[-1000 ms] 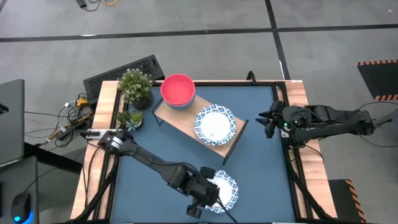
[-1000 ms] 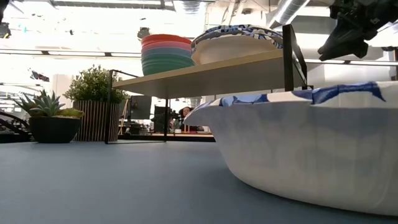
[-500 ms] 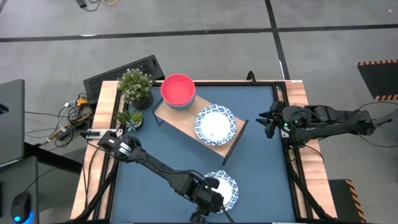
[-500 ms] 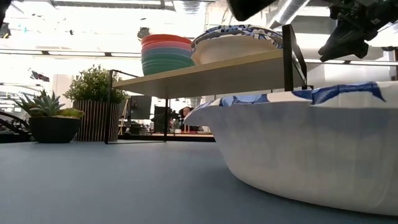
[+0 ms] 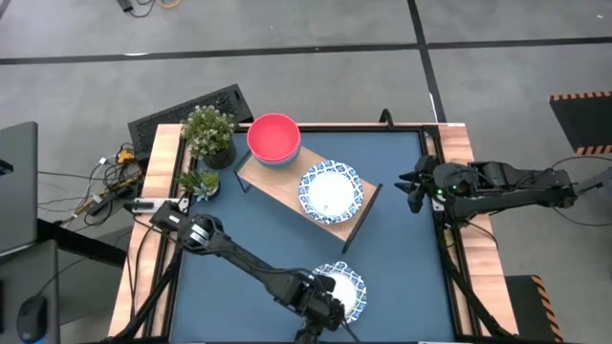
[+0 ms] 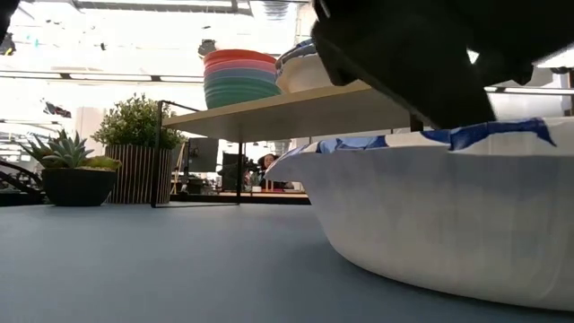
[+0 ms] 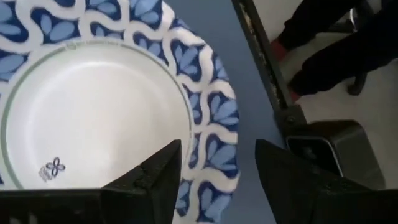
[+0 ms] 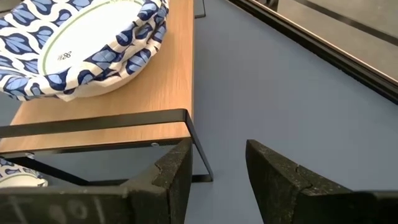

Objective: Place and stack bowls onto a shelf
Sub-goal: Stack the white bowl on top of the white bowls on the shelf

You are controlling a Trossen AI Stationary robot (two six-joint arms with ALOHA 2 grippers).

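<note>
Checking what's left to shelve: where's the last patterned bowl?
In the high view, the blue-patterned bowl sits on the tabletop at its near edge, below the shelf, with the open left gripper over its rim.

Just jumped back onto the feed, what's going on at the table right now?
The left end effector hangs open over the rim of the last blue-patterned bowl on the tabletop, one finger inside the rim and one outside; nothing is gripped yet. The shelf already holds a stack topped by the pink bowl and a stack of blue-patterned bowls. The right end effector waits open at the table's right edge, holding nothing.
</note>
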